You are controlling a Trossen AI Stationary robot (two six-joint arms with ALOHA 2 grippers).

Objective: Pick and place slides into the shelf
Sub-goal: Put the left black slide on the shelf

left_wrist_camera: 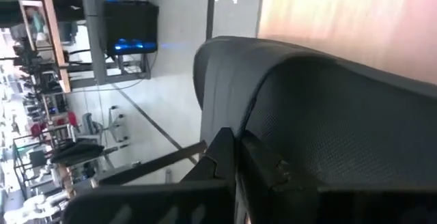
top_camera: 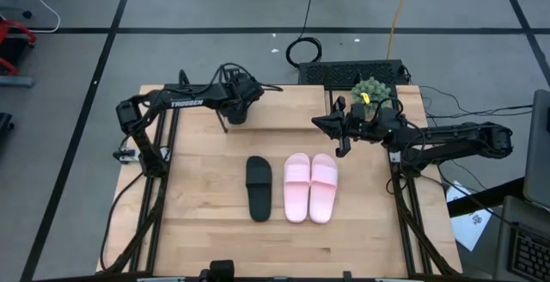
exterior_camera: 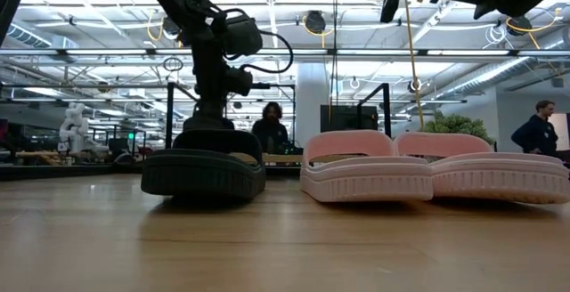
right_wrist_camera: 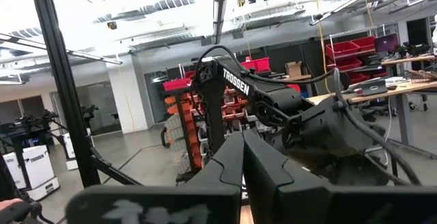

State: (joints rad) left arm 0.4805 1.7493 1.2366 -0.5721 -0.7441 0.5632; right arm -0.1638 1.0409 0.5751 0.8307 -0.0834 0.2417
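1. Three slides lie mid-table: one black slide (top_camera: 259, 187) and a pink pair (top_camera: 309, 186) touching side by side, well apart from the black one.
2. We find the left gripper (top_camera: 237, 101) near the far edge, clamped on a second black slide (left_wrist_camera: 328, 115), held off the board.
3. We find the right gripper (top_camera: 333, 125) hovering beyond the pink pair, fingers (right_wrist_camera: 232, 169) together, empty.
4. We see what looks like a wooden shelf at the table's far edge.
5. Handling, in our judgement: light, soft foam, matte, not fragile; best pinched across the strap or the sole edge.
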